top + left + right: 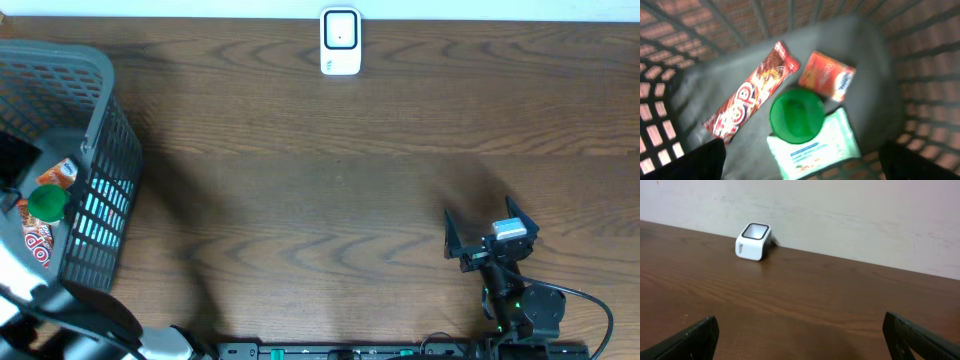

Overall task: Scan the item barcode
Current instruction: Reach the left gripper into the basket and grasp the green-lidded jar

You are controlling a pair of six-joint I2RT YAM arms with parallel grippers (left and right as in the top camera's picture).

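The items lie on the floor of a grey mesh basket [95,150]: a red candy bar [752,95], an orange packet [826,75], a round green lid [797,115] and a white-and-green wipes pack [815,147] partly under the lid. Above them hangs my left gripper [802,167], open and touching nothing, its dark fingertips [702,160] at the bottom corners of the left wrist view. The white barcode scanner [340,42] stands at the table's far edge, its window [754,232] tilted up. Far from it, low over the table at the right front, my right gripper [480,217] is open and empty.
The basket's walls [920,65] close in around the items on all sides. A pale wall [840,215] rises directly behind the scanner. My left arm [40,310] reaches in from the front left corner. Cables and the arm bases [520,325] line the front edge.
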